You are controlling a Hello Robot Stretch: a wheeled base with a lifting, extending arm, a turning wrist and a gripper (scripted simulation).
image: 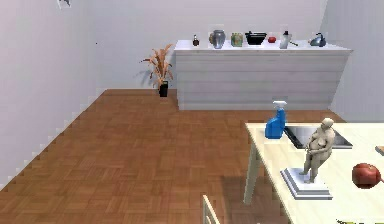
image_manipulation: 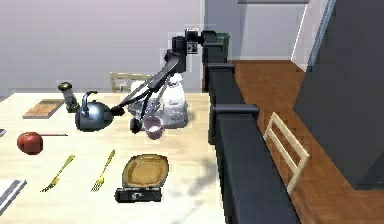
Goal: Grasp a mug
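A small pinkish mug (image_manipulation: 152, 125) stands on the light wooden table (image_manipulation: 190, 165) in the arm side view, just left of a clear jar (image_manipulation: 176, 106). The dark arm (image_manipulation: 235, 140) rises along the table's right edge. From its far end, the gripper (image_manipulation: 133, 108) slants down and to the left, with its thin fingers ending between a grey kettle (image_manipulation: 92, 113) and the mug. With the tabletop and these things behind the fingers, I cannot tell whether the gripper holds anything.
On the table lie a red apple (image_manipulation: 30, 142), two forks (image_manipulation: 60, 172), a plate (image_manipulation: 146, 170) and a black remote (image_manipulation: 140, 195). Chairs (image_manipulation: 285, 150) stand nearby. Ahead are a counter (image: 262, 75) with several vessels, a plant (image: 160, 68), a spray bottle (image: 277, 118) and a statue (image: 318, 150).
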